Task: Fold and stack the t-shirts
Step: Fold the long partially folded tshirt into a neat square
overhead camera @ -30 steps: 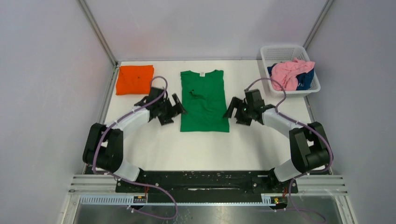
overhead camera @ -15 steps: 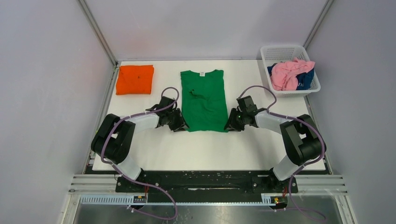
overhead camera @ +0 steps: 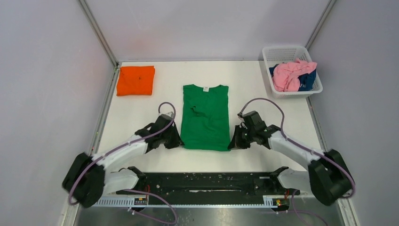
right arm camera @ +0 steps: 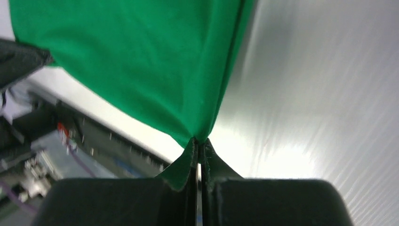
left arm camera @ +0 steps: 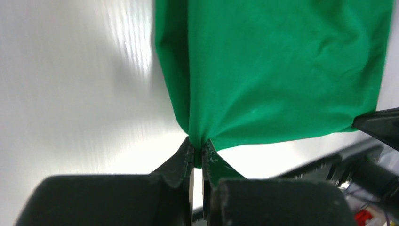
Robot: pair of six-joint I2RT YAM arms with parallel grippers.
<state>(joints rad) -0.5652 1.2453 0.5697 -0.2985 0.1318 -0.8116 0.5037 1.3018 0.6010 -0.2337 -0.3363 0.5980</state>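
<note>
Top external view, far left: the folded orange t-shirt (overhead camera: 135, 80) lies flat in the far left corner of the desk (overhead camera: 164, 92). Its left edge is just beside the desk's left rim, and it is well apart from both arms.
Left claw (overhead camera: 176, 141): low at the near left corner of the green t-shirt (overhead camera: 205, 117). In the left wrist view its fingers are pressed together on the hem corner, with cloth bunched between the tips.
Green t-shirt: spread flat down the middle of the desk, with the white neck label (overhead camera: 205, 88) at the far end. The side edges run nearly straight and there is a small wrinkle near the middle. The near hem spans from one claw to the other.
Right claw (overhead camera: 234, 143): at the near right hem corner. The right wrist view shows it clamped on a pinch of green cloth.
Free room: bare desk lies between the orange and green shirts, right of the green shirt, and beyond the collar to the far edge. Only a narrow strip separates the hem from the near edge.
Basket (overhead camera: 296, 93): white, in the far right corner. It holds a crumpled pink t-shirt (overhead camera: 288, 75) with a navy t-shirt (overhead camera: 308, 80) showing at its right.
</note>
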